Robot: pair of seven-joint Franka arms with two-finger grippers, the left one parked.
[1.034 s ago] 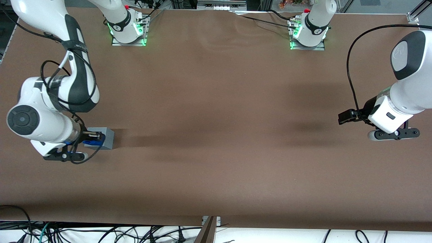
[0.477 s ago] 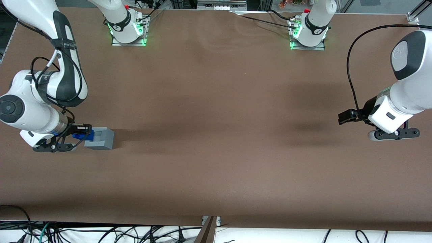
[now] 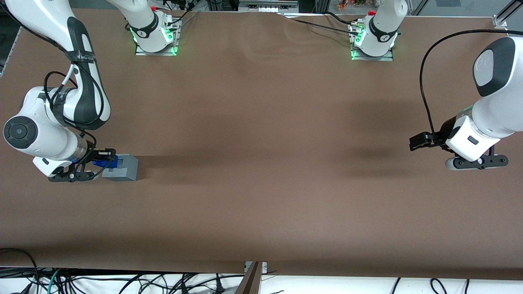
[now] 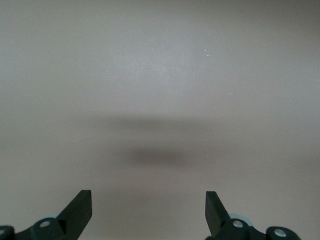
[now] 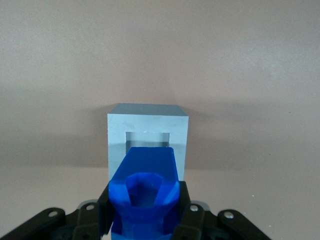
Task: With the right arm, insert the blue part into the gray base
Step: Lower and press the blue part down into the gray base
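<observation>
The gray base (image 3: pixel 122 167) is a light-gray cube on the brown table at the working arm's end. Its square socket (image 5: pixel 147 139) faces my gripper in the right wrist view, where the base (image 5: pixel 148 125) stands just ahead of the fingers. My right gripper (image 3: pixel 103 157) is shut on the blue part (image 3: pixel 107 161) and holds it pointing down, just above the base. In the right wrist view the blue part (image 5: pixel 145 192) sits between the black fingers (image 5: pixel 186 210), its squarish end close to the socket mouth and overlapping it. It has not entered.
The two arm bases (image 3: pixel 154 32) (image 3: pixel 374 36) with green lights stand at the table's edge farthest from the front camera. The parked arm's gripper (image 3: pixel 423 141) hangs over the table at its own end. Cables lie below the table's near edge.
My gripper with the blue part drew back from the base, away from the parked arm, and has now come back toward the base, stopping short of its earlier overlap.
</observation>
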